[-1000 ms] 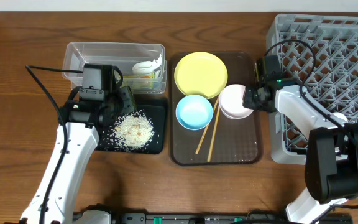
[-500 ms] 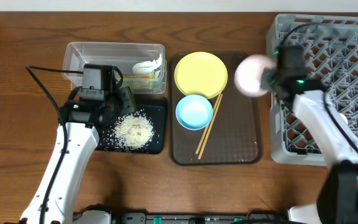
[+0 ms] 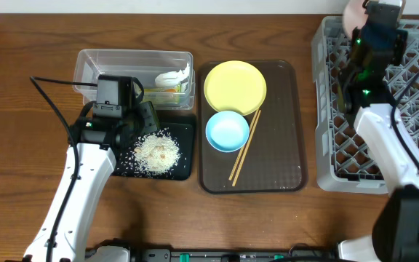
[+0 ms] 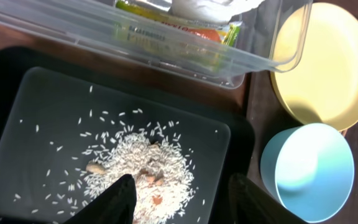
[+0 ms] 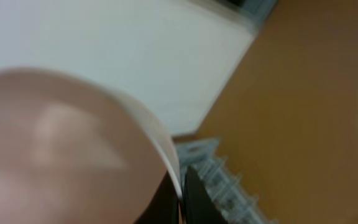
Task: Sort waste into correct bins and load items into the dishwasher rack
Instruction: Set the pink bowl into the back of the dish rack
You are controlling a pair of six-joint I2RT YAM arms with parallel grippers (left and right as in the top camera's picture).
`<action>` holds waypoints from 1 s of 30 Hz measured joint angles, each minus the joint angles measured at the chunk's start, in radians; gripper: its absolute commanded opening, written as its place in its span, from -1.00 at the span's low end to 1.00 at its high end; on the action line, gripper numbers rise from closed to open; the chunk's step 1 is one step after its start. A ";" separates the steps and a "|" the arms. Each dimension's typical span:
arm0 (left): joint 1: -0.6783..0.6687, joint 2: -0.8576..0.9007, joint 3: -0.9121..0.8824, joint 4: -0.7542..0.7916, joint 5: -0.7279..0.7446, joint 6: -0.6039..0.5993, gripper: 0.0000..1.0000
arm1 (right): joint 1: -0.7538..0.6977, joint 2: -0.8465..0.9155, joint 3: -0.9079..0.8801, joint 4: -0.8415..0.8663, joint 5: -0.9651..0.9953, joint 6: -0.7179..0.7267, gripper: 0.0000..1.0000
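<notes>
The right gripper (image 5: pixel 180 190), closed on the pink bowl (image 3: pixel 352 16) by its rim, has carried it from the centre tray (image 3: pixel 282 145) to the upper right, over the rack (image 3: pixel 326 109), probably ready for loading.

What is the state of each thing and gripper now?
pink bowl: gripped by rim, held above the rack's corner
right gripper: shut on pink bowl
left gripper: open, empty, above rice
rice: piled in black tray
wrapper: inside clear tub
white scrap: inside clear tub
yellow plate: upright, empty, on brown tray
blue bowl: upright, empty, on brown tray
chopsticks: lying on brown tray
rack: no dishes visible inside
</notes>
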 measured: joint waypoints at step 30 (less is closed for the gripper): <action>0.000 0.000 0.000 -0.015 -0.002 0.000 0.03 | -0.009 0.372 0.006 0.231 0.044 -0.222 -0.98</action>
